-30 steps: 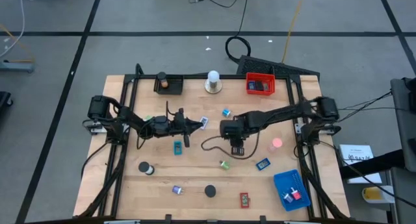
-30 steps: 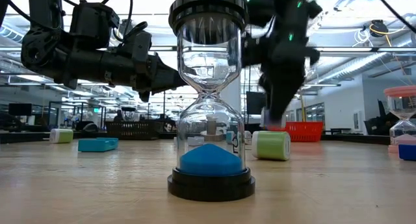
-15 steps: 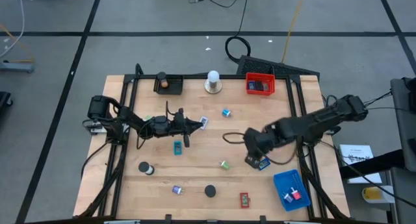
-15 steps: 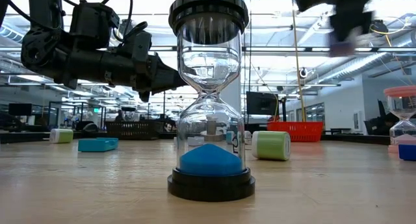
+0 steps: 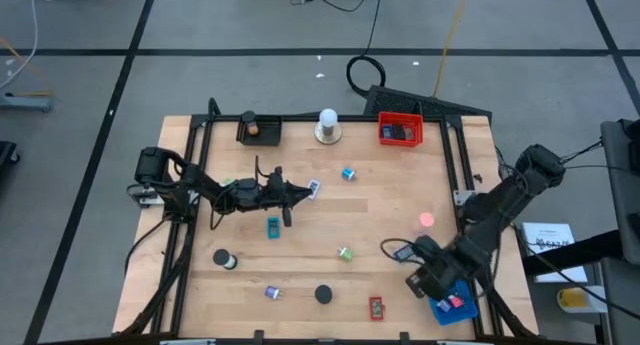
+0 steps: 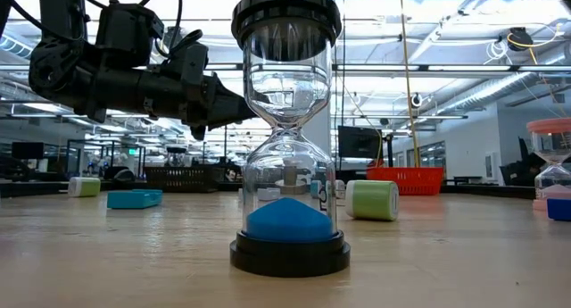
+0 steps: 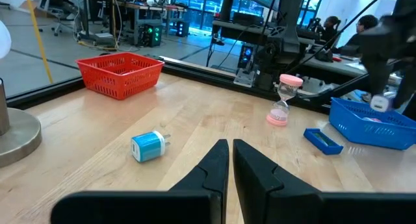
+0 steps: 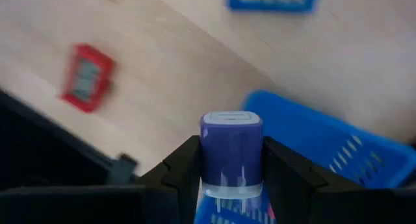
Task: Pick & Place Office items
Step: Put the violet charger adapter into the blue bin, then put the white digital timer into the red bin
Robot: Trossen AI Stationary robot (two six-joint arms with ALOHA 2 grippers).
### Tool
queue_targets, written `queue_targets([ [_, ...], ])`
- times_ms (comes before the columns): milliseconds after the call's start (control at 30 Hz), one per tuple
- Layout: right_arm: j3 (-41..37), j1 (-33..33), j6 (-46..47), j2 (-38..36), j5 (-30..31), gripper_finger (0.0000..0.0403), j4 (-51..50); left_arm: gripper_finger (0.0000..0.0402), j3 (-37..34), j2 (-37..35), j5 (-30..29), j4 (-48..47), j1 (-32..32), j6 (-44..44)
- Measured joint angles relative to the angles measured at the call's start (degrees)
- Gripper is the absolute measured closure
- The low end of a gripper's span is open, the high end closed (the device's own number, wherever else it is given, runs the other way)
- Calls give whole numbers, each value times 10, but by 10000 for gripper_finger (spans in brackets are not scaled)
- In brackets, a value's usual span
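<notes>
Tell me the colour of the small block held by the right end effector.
Purplish blue block, clearest in the right wrist view.

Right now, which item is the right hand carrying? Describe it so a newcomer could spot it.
Find the blue tray at the table's right front corner. Just over its rim, the right hand is shut on a purple block, rounded, with a pale band, unlike the flat red rectangle lying on the wood.

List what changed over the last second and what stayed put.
The right gripper, shut on a purple-blue block, swung from table centre to the blue tray at the near right corner. The left gripper stayed shut and parked; loose items unmoved.
</notes>
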Motion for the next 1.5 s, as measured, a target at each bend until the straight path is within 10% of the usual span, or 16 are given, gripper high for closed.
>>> queue_targets([
  [433,-120,101,180,0,-1,274,94,376,0,0,0,0,0,0],
  [1500,-160,105,152,-12,-17,206,204,376,0,0,0,0,0,0],
])
